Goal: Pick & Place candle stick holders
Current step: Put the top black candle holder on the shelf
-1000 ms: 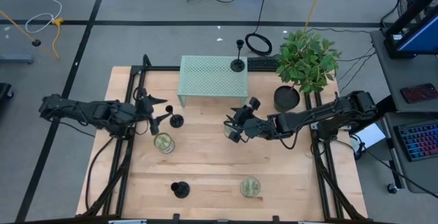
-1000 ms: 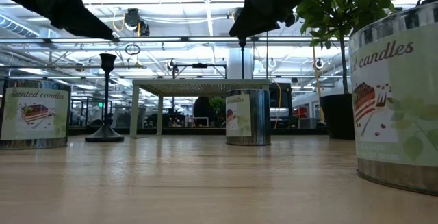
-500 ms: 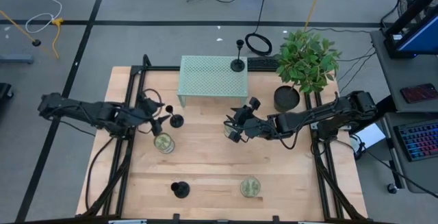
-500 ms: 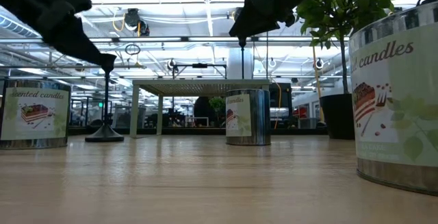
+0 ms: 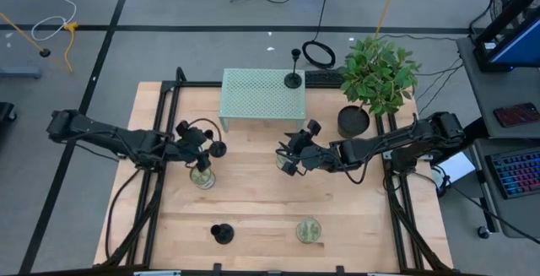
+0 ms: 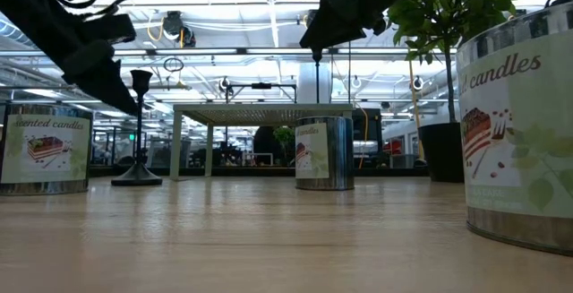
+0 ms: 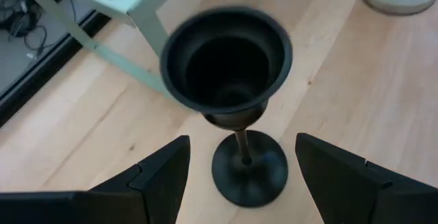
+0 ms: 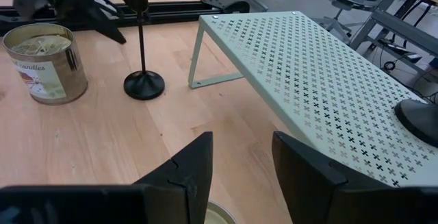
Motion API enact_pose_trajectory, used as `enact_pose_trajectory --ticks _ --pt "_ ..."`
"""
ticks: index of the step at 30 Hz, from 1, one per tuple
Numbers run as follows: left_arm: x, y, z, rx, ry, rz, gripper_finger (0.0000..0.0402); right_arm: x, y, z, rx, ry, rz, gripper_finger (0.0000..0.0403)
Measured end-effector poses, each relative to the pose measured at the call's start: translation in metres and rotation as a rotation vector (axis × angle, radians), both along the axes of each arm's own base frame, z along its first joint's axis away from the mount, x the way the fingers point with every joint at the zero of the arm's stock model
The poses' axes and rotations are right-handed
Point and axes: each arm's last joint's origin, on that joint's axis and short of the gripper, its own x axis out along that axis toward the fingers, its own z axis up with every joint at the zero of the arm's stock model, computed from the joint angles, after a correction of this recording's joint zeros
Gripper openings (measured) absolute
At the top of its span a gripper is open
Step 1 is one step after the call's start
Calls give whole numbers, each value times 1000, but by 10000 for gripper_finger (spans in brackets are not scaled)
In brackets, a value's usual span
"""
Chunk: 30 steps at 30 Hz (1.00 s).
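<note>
The small black candle stick holder [image 7: 241,114], round base, thin stem and cup top, is standing upright on the wooden surface [image 5: 253,192] beside the pale green perforated metal shelf [image 5: 263,94]. Your left gripper [image 5: 201,141] is hovering just below its cup with fingers [image 7: 154,176] spread wide, straddling the stem, probably lined up for a grasp. Your right gripper [image 5: 289,154] is waiting mid-surface, fingers [image 8: 185,169] partly apart, holding nothing.

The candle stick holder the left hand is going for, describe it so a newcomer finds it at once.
Start at the pale green mesh shelf at the table's back. Just off its front left corner stands a black candle stick holder, beside the open left hand. Unlike its twins, it's neither on the shelf nor at the front edge.
</note>
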Motion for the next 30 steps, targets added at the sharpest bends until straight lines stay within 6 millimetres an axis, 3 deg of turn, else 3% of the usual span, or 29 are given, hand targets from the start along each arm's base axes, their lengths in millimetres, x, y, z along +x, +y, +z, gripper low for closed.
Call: enact_pose_trajectory --ticks 16,30 --pt "28 -3 -19 77 29 37 263 0 0 0 0 0 0 146" --pt "29 7 -21 75 48 94 67 0 0 0 0 0 0 146"
